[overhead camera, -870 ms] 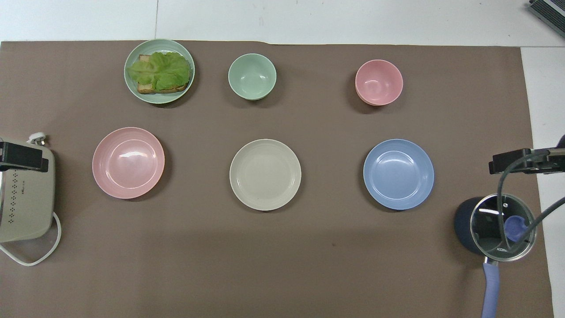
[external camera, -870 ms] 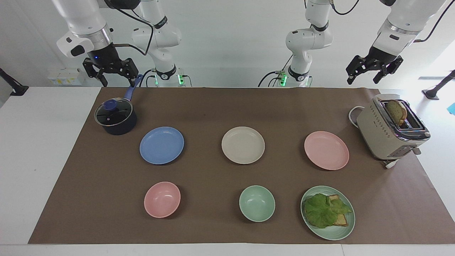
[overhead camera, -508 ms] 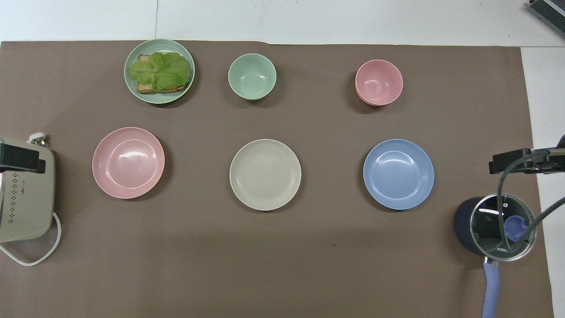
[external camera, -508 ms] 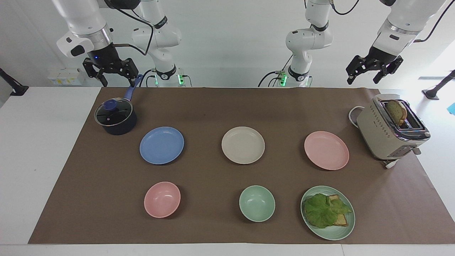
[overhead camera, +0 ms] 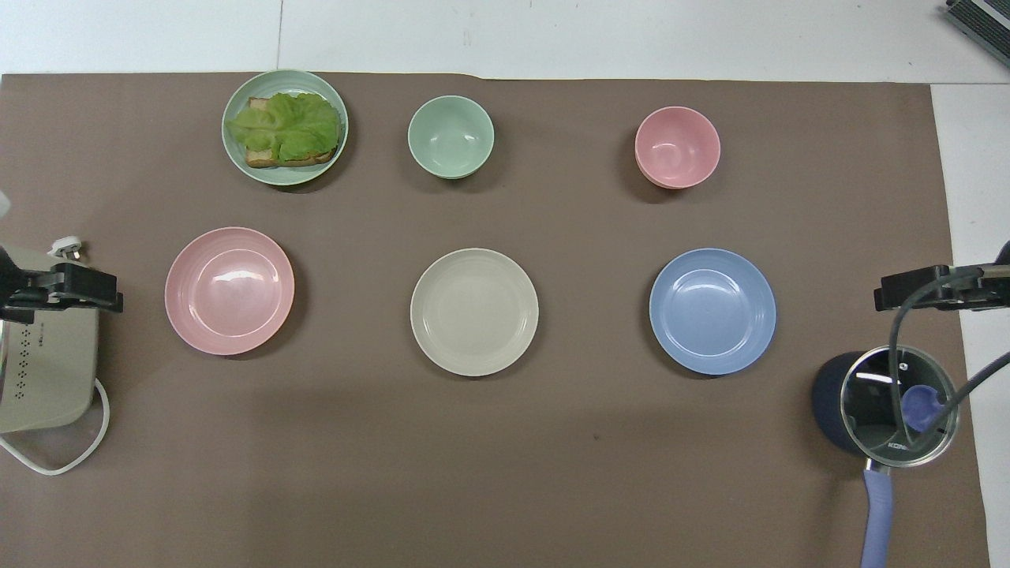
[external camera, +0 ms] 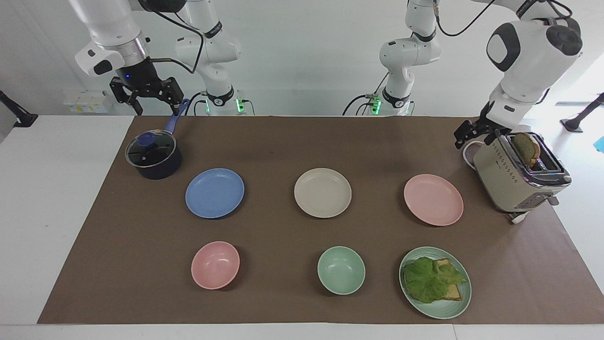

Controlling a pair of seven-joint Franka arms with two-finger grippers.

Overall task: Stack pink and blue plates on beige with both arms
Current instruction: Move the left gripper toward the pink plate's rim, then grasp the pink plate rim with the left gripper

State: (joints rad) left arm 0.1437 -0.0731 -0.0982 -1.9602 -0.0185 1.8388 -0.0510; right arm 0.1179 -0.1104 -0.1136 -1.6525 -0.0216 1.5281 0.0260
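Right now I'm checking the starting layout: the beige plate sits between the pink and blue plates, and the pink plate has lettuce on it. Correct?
Not quite. The lettuce lies on the green plate, as the overhead view shows. The pink plate is bare. The beige plate does sit between it and the blue plate.

Two arms, glossy white shells with grey bands at the joints; the left arm [external camera: 524, 52] shows dark round caps on its upper joint; the right arm [external camera: 106, 28] carries a bright metal ring at the wrist and a small blue light below it; black cables loop along both; green lights glow at both bases; each ends in a black gripper of linked fingers.
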